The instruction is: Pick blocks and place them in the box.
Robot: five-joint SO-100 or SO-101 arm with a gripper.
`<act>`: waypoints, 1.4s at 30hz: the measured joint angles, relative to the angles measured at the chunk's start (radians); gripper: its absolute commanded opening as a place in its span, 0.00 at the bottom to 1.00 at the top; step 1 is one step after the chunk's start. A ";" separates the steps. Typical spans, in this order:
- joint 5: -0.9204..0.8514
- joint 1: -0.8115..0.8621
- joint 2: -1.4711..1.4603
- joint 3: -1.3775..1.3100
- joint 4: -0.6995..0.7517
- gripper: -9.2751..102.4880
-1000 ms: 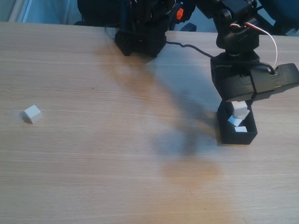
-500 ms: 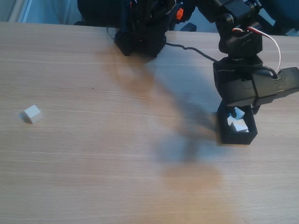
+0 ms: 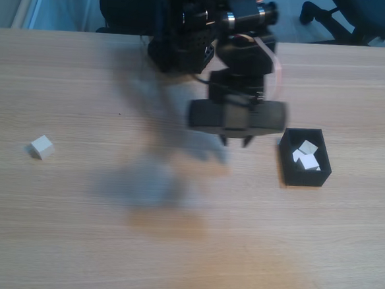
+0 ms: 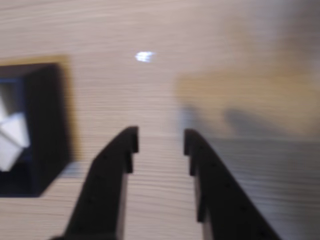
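Blocks are sitting inside the box at right-centre of the fixed view; white faces are overlapping, so the count is hard to call — at least 2, maybe 3. In the wrist view the box is getting cut off by the left edge, w/ only parts of at least 2 white blocks showing inside against the dark wall.

Nearest in the wrist view: the gripper, fingers coming up from the bottom edge, lower parts cut off. Jaws are standing moderately apart w/ bare tabletop showing between the tips; nothing is being held. Whole wrist view is blurring, so edges are soft. A small bright glint is showing on the wood above the fingertips.

In the fixed view the gripper is hanging just left of the box, apart from it, tips pointing down at the table. The arm is smearing w/ motion blur, detail hard to read. A soft shadow is lying on the wood left of the gripper.

One lone block is sitting at mid-left of the frame, well apart from box & gripper.

Farther back, upper centre: arm base at the table's far edge. Upper right corner: part of a chair, cut off.
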 measured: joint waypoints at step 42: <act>-0.451 1.095 -0.528 -0.482 0.190 0.20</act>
